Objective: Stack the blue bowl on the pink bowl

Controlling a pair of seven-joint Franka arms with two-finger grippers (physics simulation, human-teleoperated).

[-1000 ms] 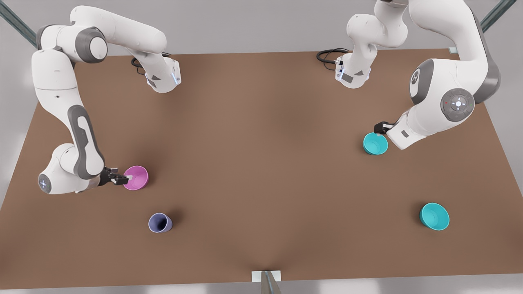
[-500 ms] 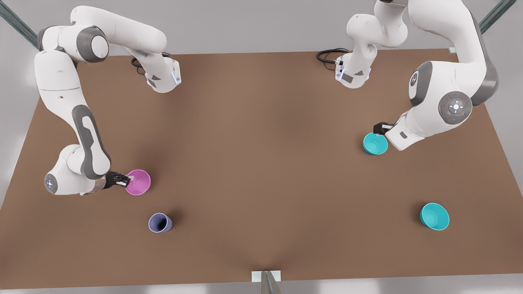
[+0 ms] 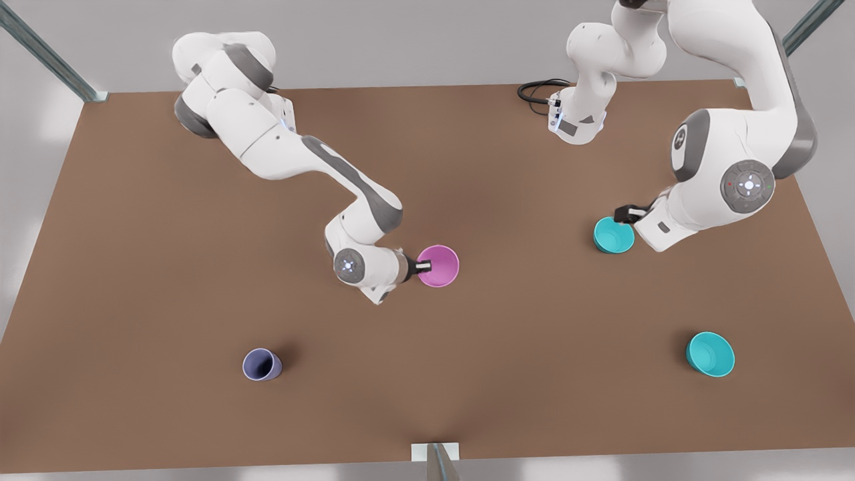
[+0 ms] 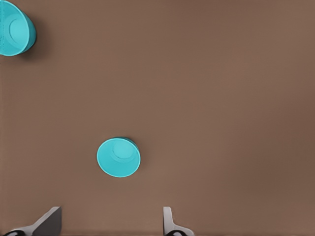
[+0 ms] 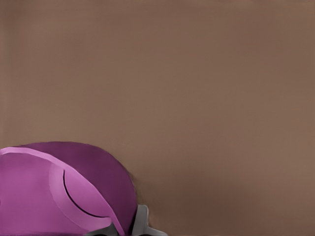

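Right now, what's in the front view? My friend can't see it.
The right tool holds the pink bowl by its rim near the brown table's middle. The left tool hangs open above a blue bowl. Nearer stand another blue bowl and a purple cup.

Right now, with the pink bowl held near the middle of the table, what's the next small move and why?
Probably the right gripper, shut on the pink bowl at its rim, should set it down and let go. The left gripper hangs open beside the blue bowl, which rests on the table; that bowl needs a settled base before stacking.
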